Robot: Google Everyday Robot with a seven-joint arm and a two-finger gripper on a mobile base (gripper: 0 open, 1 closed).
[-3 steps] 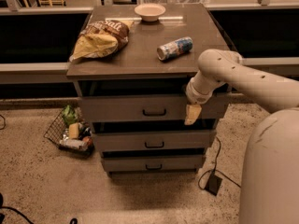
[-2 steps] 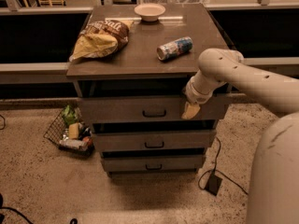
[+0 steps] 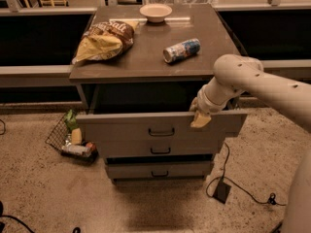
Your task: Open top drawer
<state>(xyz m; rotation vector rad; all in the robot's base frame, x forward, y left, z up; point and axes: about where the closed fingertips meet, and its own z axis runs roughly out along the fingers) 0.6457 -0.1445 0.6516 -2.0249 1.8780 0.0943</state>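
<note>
The top drawer (image 3: 121, 129) is the widest grey-brown front, with a small dark bar handle (image 3: 161, 132) at its centre. It stands pulled out from the cabinet, and a dark gap shows between it and the counter top. My gripper (image 3: 199, 119) is at the drawer's upper edge, right of the handle, on the end of my cream arm (image 3: 252, 81) that comes in from the right. Two shorter drawer fronts (image 3: 160, 149) sit below it, closed.
On the cabinet top (image 3: 150, 57) lie a chip bag (image 3: 104, 40), a white bowl (image 3: 155, 12) and a can on its side (image 3: 181, 50). A wire basket (image 3: 70, 140) with items stands on the floor at left. A cable and plug (image 3: 222, 191) lie at right.
The top drawer has come out toward the camera, with my gripper at its upper edge moving with it. The view has stayed the same.
</note>
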